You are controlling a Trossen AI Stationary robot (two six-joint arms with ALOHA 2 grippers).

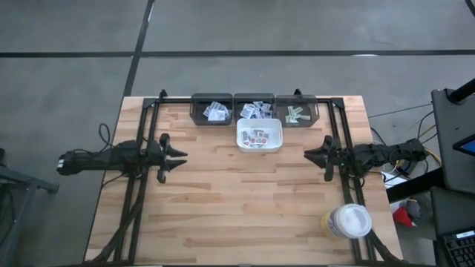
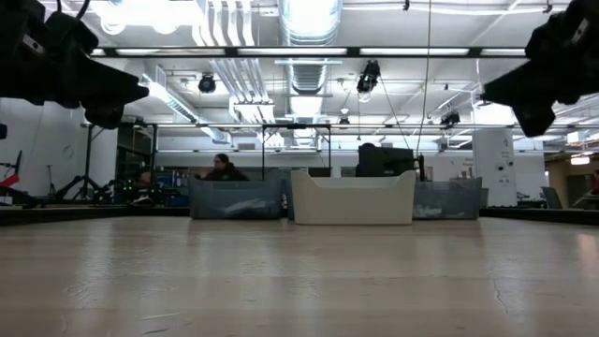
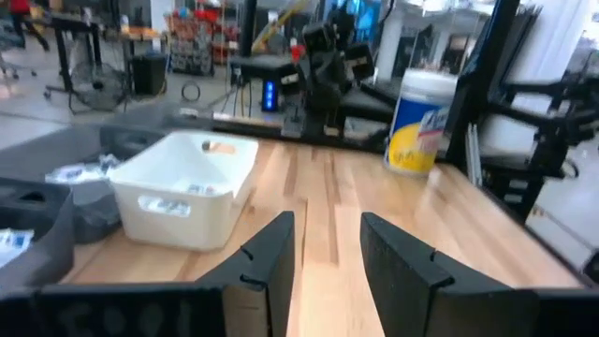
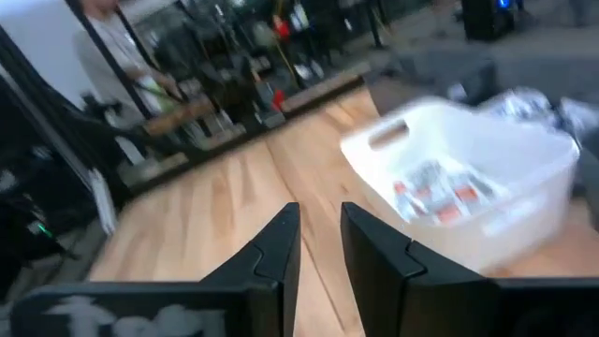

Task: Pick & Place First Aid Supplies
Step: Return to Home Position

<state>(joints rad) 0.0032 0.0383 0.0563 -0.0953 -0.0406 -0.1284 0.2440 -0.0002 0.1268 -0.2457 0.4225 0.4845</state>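
Both end effectors hang above the tabletop [image 1: 237, 200], left [image 1: 178, 156] and right [image 1: 312, 154], facing each other across bare wood. Each has its fingers a little apart and grips nothing. Between them, toward the far edge, sits the white tub [image 1: 259, 136] with small packets already in it. Three dark bins [image 1: 254, 109] just behind it hold the sorted supplies, close enough for short carries. A wipes canister [image 1: 347, 221] stands near the right arm's base, out of the working lane.

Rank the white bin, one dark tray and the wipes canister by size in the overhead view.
1. White bin.
2. Dark tray, nearly the same footprint, so that order is unsure.
3. Wipes canister, smallest.
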